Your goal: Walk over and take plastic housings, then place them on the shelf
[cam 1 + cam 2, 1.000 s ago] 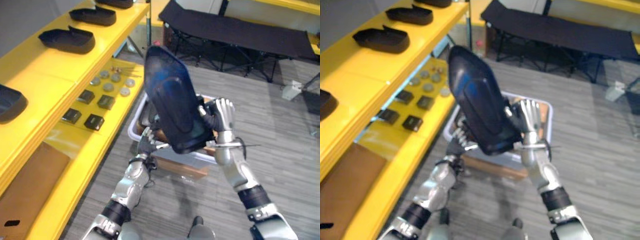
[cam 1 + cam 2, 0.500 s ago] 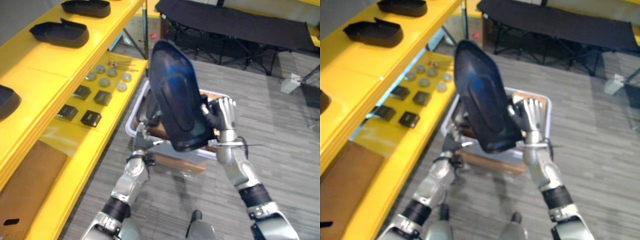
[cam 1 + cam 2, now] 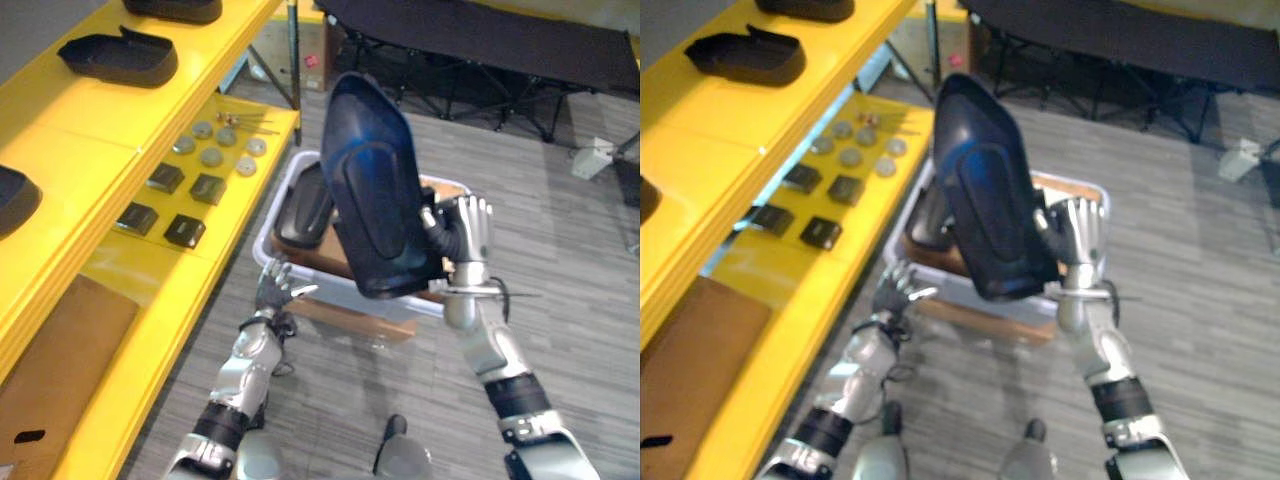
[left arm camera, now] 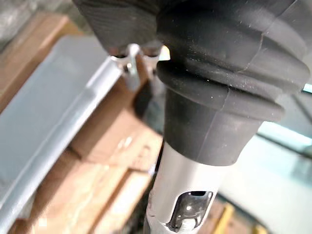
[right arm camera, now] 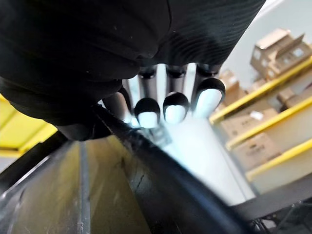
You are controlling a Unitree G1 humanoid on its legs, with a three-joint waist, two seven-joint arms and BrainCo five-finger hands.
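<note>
The right wrist view is giving the closest look: the pale-tipped fingers (image 5: pixel 175 106) are standing beyond the thin black edge of the plastic housing (image 3: pixel 376 190). The right hand (image 3: pixel 470 228) is grasping it. From the head views those fingers are merely standing upright beside the housing. The forearm is rising steeply and holding the large dark shell on end, its narrower end pointing up above the hand.

The left wrist view is looking past the ribbed cover at the grey bin (image 3: pixel 330 288) and at brown cardboard (image 4: pixel 114 139) below its rim. The eye views are adding that the left hand (image 3: pixel 276 290) is hanging lower, just in front of the bin's near corner, with its fingers spread loose and holding nothing.

Just beyond the left hand, a second dark housing (image 3: pixel 305 208) is lying in the bin. Off to the left of both hands, the yellow shelf (image 3: pixel 110 140) is carrying a shelved housing (image 3: pixel 120 60) on its upper level, and small black blocks (image 3: pixel 185 230) and round discs (image 3: pixel 212 157) below. Farthest beyond the raised shell, a black cot (image 3: pixel 500 35) is standing on the floor.
</note>
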